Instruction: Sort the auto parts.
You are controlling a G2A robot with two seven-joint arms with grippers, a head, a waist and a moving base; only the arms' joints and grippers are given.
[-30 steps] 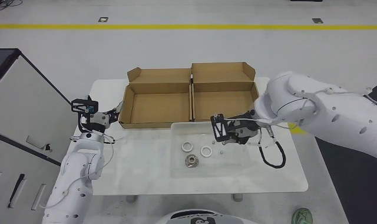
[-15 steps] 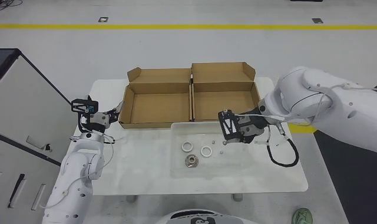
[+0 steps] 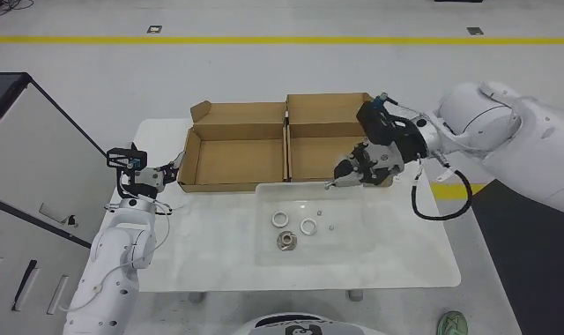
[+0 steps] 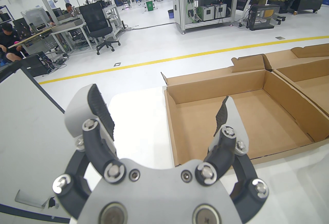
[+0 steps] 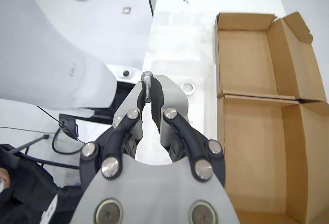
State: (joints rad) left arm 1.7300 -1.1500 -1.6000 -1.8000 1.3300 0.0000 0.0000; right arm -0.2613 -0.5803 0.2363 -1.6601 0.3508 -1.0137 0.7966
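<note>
Above the white table (image 3: 220,247), the right gripper (image 5: 150,89) clenched a bolt (image 5: 147,87) at the right box's (image 3: 322,159) near wall; releasing low, well inside the walls, seemed best.

Bright, even overhead light; faint shadows; white table (image 3: 211,247) glares.

Two open cardboard boxes (image 3: 240,159) stand side by side at the tabletop's far edge. One clear tray (image 3: 388,238) carries two white rings (image 3: 279,219), one metal flanged part (image 3: 285,240) and two tiny pieces (image 3: 331,228). There is one bolt (image 5: 147,89).
</note>
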